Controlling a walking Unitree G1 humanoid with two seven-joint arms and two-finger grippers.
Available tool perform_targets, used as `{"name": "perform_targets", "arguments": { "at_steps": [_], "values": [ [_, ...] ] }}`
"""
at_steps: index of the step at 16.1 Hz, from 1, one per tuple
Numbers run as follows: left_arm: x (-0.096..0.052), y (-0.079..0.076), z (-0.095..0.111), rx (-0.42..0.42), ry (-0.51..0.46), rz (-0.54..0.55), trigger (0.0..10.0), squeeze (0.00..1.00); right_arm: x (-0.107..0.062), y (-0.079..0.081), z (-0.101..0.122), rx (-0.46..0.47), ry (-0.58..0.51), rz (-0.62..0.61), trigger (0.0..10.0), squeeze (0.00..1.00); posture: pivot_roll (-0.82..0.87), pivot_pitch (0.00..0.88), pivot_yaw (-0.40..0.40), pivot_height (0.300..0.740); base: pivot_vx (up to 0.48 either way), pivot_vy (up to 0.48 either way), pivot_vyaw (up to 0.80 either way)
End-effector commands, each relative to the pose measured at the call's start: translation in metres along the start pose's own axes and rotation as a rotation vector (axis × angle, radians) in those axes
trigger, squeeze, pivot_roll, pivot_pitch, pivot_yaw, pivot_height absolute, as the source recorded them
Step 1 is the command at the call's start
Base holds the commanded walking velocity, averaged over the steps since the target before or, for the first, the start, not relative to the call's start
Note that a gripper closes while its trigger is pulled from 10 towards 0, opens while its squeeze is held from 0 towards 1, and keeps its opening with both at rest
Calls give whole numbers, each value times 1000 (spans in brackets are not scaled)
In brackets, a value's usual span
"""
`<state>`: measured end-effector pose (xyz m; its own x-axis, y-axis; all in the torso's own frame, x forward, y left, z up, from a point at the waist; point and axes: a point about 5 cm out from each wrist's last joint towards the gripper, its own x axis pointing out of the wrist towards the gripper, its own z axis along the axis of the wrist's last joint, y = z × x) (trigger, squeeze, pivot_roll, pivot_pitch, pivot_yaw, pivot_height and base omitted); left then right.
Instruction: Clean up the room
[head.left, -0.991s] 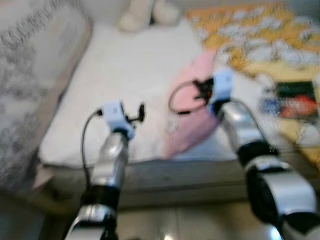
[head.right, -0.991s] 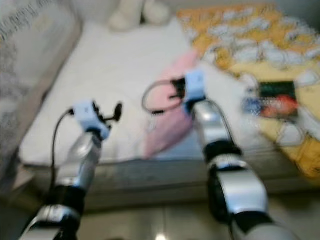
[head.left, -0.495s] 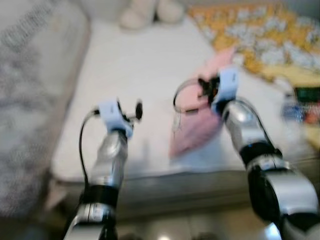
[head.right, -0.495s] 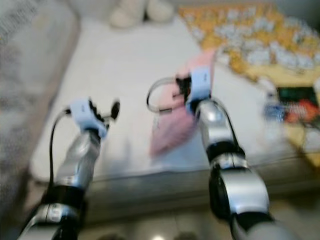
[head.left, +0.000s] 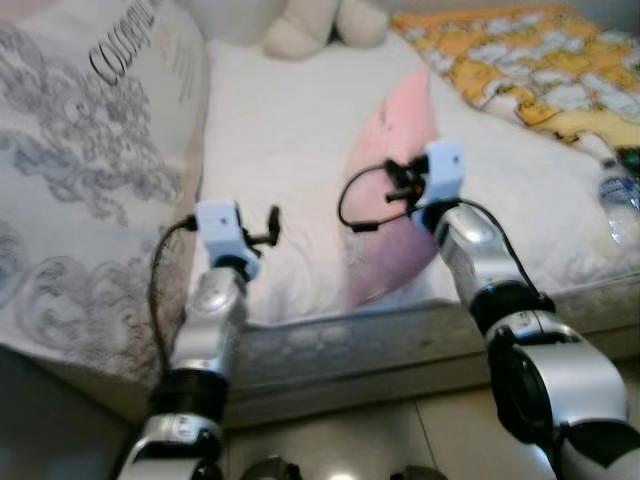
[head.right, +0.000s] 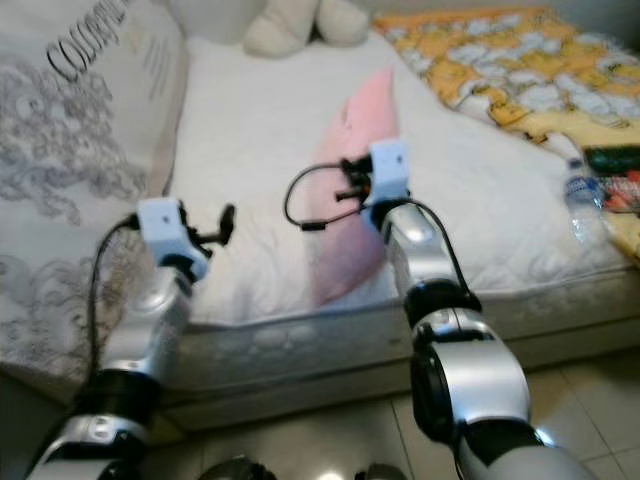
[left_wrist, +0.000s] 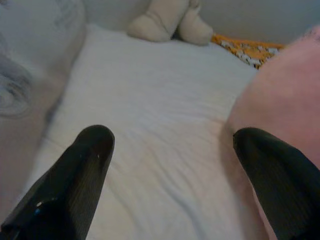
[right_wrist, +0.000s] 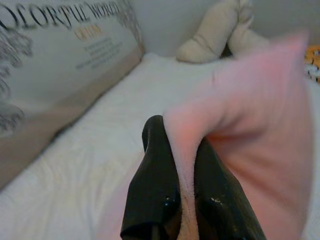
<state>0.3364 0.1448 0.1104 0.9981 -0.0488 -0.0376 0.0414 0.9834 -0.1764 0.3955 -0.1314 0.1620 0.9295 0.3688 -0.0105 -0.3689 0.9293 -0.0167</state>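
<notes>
A pink cloth is held up over the white bed, its near end just short of the mattress edge. My right gripper is shut on it; in the right wrist view the pink cloth is pinched between the black fingers of that gripper. My left gripper hovers over the bed's near edge, left of the cloth. It is open in the left wrist view, with nothing between its fingers.
A large grey-patterned cushion leans along the bed's left side. A cream plush toy sits at the far end. A yellow patterned blanket and a water bottle lie on the right. Tiled floor is below.
The whole view has shifted and sharpened, so the camera moved. My right gripper still holds the pink cloth; both arms keep about the same pose over the bed.
</notes>
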Motion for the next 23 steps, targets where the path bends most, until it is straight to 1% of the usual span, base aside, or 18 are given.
{"name": "perform_targets", "arguments": {
  "at_steps": [1,2,3,4,5,6,7,8,9,10,11,13,14,15,16,20,22,23],
  "values": [
    [-1,4,9,46,-27,-40,10000,0,5,-15,30,-1,-72,-27,0,0,-143,0,106,740,0,0,0],
    [-3,7,10,66,-26,-53,10000,0,5,-20,34,-3,-71,-37,0,0,-140,0,106,740,0,0,0],
    [-6,9,12,96,-30,-76,10000,0,6,-27,43,-16,-64,-53,0,0,-134,0,106,740,0,0,0],
    [-10,4,12,112,-31,-100,10000,0,7,-30,51,-41,-64,-60,0,0,-130,0,105,740,0,0,0],
    [-17,-13,14,77,-61,-160,10000,0,12,-28,67,-80,-76,-56,0,0,-109,0,93,740,0,0,0],
    [-24,-23,17,52,-82,-233,10000,0,15,-25,73,-86,-83,-44,0,0,-104,0,91,740,0,0,0],
    [-35,-26,19,80,-85,-325,10000,0,17,-23,78,-84,-85,-35,0,0,-99,0,87,740,0,0,0],
    [-44,-22,20,108,-77,-374,10000,0,18,-21,80,-80,-83,-25,0,0,-99,0,87,740,0,0,0],
    [-52,-14,21,136,-59,-405,10000,0,19,-20,80,-73,-73,-21,0,0,-90,0,84,740,0,0,0],
    [-59,-6,22,164,-47,-412,10000,0,20,-21,81,-62,-66,-26,0,0,-75,0,79,740,0,0,0],
    [-63,-4,24,181,-42,-414,10000,0,20,-21,82,-54,-63,-30,0,0,-75,0,79,740,0,0,0],
    [-67,-9,27,207,-50,-419,10000,0,21,-21,86,-65,-72,-39,0,0,-45,0,59,740,0,0,0],
    [-68,-13,31,200,-57,-424,10000,0,20,-23,89,-70,-84,-47,0,0,-45,0,59,740,0,0,0],
    [-68,-17,32,199,-65,-412,10000,0,19,-26,91,-70,-98,-54,0,0,-45,0,59,740,0,0,0],
    [-69,-17,31,190,-59,-398,10000,0,18,-27,91,-69,-99,-56,0,0,-36,0,52,740,480,0,0],
    [-68,-15,29,202,-31,-351,10000,0,18,-28,92,-79,-103,-55,0,0,-47,0,61,740,480,0,0],
    [-66,-16,29,170,-32,-326,10000,0,17,-29,88,-79,-97,-56,0,0,-48,0,63,740,480,0,0],
    [-66,-16,29,169,-31,-324,10000,0,17,-28,88,-79,-96,-55,0,0,-48,0,64,740,469,0,0]
  ]
}}
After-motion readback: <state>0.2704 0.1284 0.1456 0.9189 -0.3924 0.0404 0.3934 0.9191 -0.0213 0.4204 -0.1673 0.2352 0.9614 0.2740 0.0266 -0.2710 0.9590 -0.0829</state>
